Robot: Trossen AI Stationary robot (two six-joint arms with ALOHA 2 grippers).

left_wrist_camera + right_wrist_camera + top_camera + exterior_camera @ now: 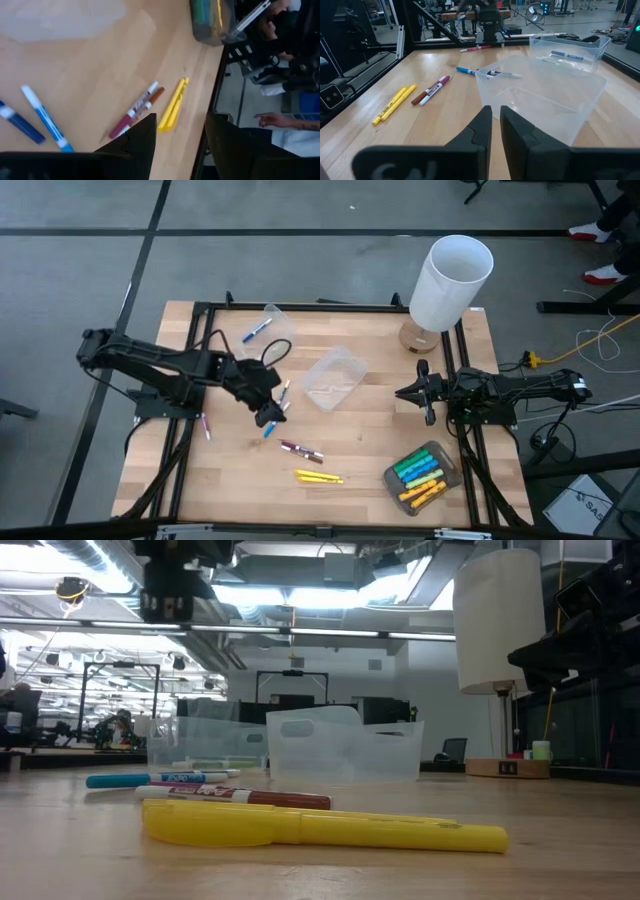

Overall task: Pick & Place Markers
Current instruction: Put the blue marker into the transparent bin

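Left gripper (268,416) hovering mid-frame, jaws open, empty.
Poised over blue markers (271,427) for a pick; right gripper (428,394) parked centre-right, nearly shut, holding nothing.

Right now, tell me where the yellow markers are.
In the high view the yellow markers lie loose near the table's front edge, just below the maroon marker and left of the tub of markers.

Wood table (370,445), 2 clear plastic tubs (333,377), white lamp (450,280) at far-right corner, floor cables (590,345)
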